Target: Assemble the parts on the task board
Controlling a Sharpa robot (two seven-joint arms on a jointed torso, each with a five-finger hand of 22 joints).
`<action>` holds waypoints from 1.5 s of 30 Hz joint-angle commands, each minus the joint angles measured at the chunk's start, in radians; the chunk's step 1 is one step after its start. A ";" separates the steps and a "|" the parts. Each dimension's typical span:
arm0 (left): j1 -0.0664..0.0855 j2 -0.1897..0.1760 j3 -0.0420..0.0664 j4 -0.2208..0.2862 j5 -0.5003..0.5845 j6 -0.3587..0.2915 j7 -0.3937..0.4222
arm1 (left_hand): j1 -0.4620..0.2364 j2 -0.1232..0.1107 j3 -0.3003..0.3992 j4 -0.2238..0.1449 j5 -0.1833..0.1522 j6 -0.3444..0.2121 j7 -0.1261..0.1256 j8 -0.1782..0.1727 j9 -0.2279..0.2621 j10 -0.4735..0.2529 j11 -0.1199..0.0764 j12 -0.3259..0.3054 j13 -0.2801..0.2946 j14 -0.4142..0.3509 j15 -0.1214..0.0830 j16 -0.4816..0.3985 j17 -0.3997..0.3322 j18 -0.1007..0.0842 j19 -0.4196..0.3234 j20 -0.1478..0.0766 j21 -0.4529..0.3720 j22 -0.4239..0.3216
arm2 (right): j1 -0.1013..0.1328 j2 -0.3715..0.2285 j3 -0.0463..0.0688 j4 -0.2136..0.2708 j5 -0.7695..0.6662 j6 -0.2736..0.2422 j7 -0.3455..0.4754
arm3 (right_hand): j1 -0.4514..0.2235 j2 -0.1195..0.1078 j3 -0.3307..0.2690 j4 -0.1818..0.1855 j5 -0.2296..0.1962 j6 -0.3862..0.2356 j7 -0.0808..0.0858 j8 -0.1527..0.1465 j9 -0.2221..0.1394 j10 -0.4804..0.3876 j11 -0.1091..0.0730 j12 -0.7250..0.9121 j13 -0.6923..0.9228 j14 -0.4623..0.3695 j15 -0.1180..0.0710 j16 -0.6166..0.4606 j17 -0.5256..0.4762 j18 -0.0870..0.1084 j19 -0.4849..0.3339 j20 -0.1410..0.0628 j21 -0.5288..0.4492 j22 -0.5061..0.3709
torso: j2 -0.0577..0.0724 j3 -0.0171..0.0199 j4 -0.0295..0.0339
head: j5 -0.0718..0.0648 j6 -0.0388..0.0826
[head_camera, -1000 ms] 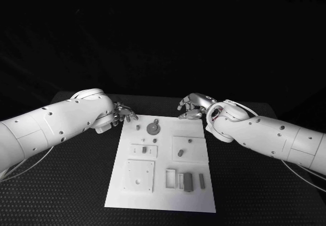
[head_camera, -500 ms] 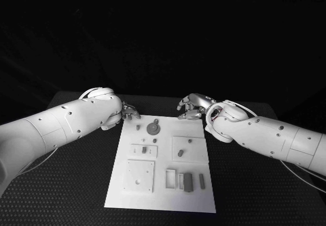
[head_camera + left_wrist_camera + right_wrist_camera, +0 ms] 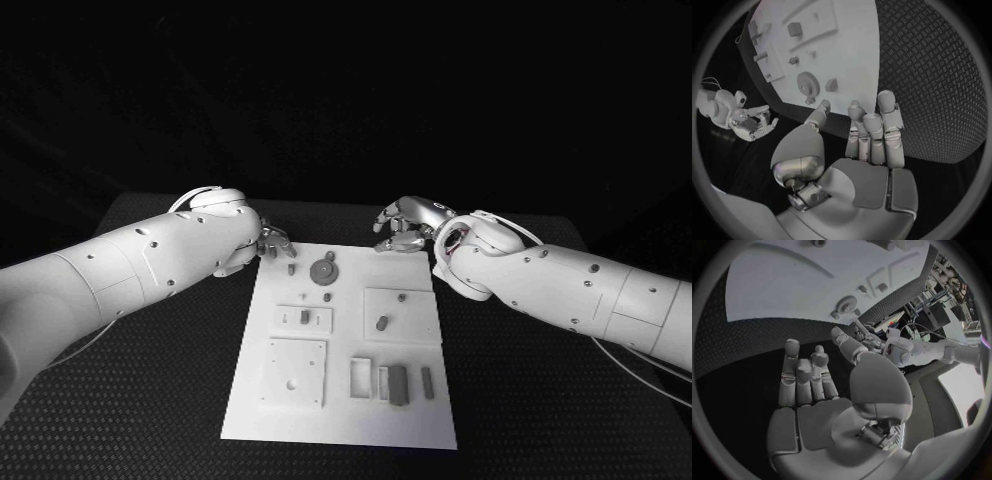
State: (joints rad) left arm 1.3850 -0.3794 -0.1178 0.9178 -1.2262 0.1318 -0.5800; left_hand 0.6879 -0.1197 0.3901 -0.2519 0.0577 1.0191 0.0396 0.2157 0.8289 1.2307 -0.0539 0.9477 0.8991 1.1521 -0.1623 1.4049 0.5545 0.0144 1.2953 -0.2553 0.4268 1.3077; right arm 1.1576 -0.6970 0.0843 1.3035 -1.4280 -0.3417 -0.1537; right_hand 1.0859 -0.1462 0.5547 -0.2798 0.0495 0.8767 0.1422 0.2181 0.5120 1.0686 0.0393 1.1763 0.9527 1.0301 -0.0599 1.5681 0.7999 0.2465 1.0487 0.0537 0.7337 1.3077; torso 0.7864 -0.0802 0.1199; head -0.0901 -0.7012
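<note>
Moved: left arm has dipped and turned a little at the board's far left corner since 1 s back; little shift in the last half sec. Right arm about the same.
Left robot hand [image 3: 870, 150]: holds nothing, fingers straight and side by side, thumb apart; hovers over the counter [image 3: 144, 400] just off the board's far left corner.
Right robot hand [image 3: 826, 405]: holds nothing, fingers loosely apart, slightly curled; sits near the board's far right corner.
Task board [image 3: 361, 420]: white plate mid-counter, between both arms.
Parts: round gear [image 3: 327, 271] at far end w/ small block [image 3: 294, 269] beside it; slot piece [image 3: 385, 324] on a raised square mid-right; dark bars [image 3: 400, 384] beside the near trays.
Progress: my read, early stage. No part in either hand; pieces look loose or unplaced, most assembly left.
Hard to tell: whether gear is seated on a peg or just lying there; tiny pegs mid-board too small to ID.
</note>
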 commanded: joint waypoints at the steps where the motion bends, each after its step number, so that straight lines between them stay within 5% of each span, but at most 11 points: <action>1: -0.001 0.002 0.000 -0.001 0.014 0.043 0.012 | -0.011 0.003 -0.004 -0.002 -0.006 -0.029 0.030 -0.006 -0.002 -0.001 0.010 0.006 0.001 0.000 0.010 -0.003 -0.001 0.014 -0.005 0.004 -0.004 0.012 | 0.000 0.001 0.000 0.000 -0.002 0.002 0.008 | -0.009 -0.001 -0.001 0.005 0.000 -0.015 0.015 -0.004 -0.001 -0.004 0.004 -0.002 -0.001 0.002 -0.002 -0.005 -0.001 0.015 -0.003 0.002 -0.004 0.016 | 0.000 -0.0015 0.0002 | -0.001 -0.001; 45: -0.017 0.024 0.000 -0.008 0.043 0.072 0.040 | 0.009 0.040 0.005 -0.025 -0.006 -0.015 0.030 -0.003 -0.029 -0.002 0.009 0.016 0.001 -0.001 0.010 0.004 0.000 0.021 -0.001 0.008 -0.003 0.019 | 0.000 0.003 0.000 0.000 -0.002 0.005 0.007 | -0.009 -0.002 0.001 0.005 0.000 -0.015 0.015 -0.004 -0.001 -0.004 0.004 -0.002 -0.001 0.002 -0.002 -0.005 -0.001 0.015 -0.003 0.001 -0.004 0.016 | 0.000 -0.0001 0.0000 | -0.006 -0.007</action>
State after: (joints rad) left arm 1.3681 -0.3572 -0.1183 0.9080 -1.1928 0.1789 -0.5567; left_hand 0.6934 -0.0827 0.3950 -0.2745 0.0577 1.0133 0.0523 0.2120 0.8002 1.2266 -0.0509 0.9601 0.8991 1.1488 -0.1549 1.4049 0.5547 0.0171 1.2916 -0.2513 0.4267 1.3081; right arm 1.1577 -0.6941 0.0843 1.3019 -1.4264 -0.3415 -0.1533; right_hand 1.0861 -0.1462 0.5548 -0.2799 0.0495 0.8719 0.1431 0.2182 0.5122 1.0686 0.0393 1.1763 0.9529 1.0266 -0.0566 1.5681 0.8000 0.2465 1.0487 0.0537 0.7337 1.3075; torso 0.7860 -0.0799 0.1205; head -0.0957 -0.7077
